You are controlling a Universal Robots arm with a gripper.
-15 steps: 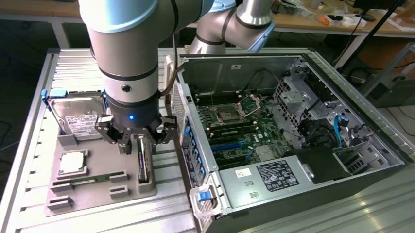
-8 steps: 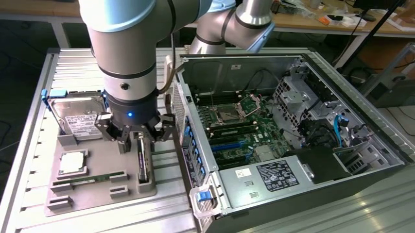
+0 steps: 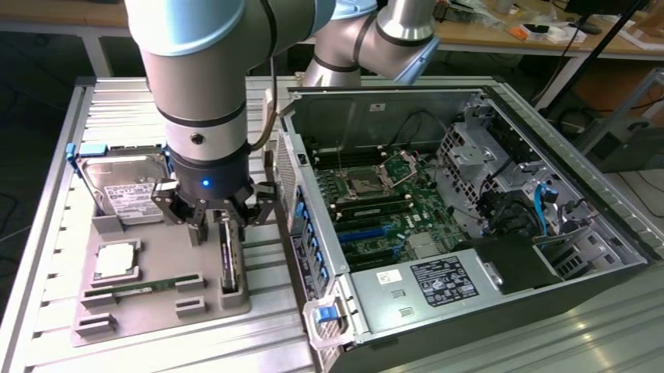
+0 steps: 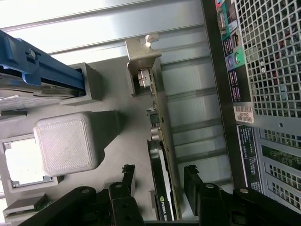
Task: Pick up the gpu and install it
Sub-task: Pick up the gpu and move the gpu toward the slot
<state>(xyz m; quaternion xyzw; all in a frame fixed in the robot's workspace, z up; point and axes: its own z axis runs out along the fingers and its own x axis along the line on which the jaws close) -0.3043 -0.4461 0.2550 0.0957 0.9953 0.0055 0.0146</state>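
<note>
Location of gpu [image 3: 229, 263]: on its long edge in a slot of the grey holder tray [image 3: 155, 315], along the tray side nearest the computer case [image 3: 487, 256]
End of card: the silver end bracket [image 4: 143, 52] stands at the end of the card toward the hard drive [image 3: 127, 190]
State of gripper [image 3: 222, 224]: directly over the card, fingers [image 4: 127, 175] spread wide, one on each side of its upper edge, with a gap showing on both sides and nothing pinched
Tray neighbours: a green memory stick [image 3: 140, 288] stands on its long edge in its own slot beside the card; a processor [image 3: 117, 259] sits in a square pocket; the hard drive is propped at the tray's far end in a blue carrier [image 4: 40, 70]
Raised part: a square grey block [image 4: 68, 143] rises from the tray near the card, apart from it
Case: open side up, just beside the tray on the exterior view's right, with the motherboard [image 3: 374, 202] exposed and the power supply [image 3: 441, 281] at its near end
Surface: a ribbed aluminium table [image 3: 114, 101] carries both tray and case
</note>
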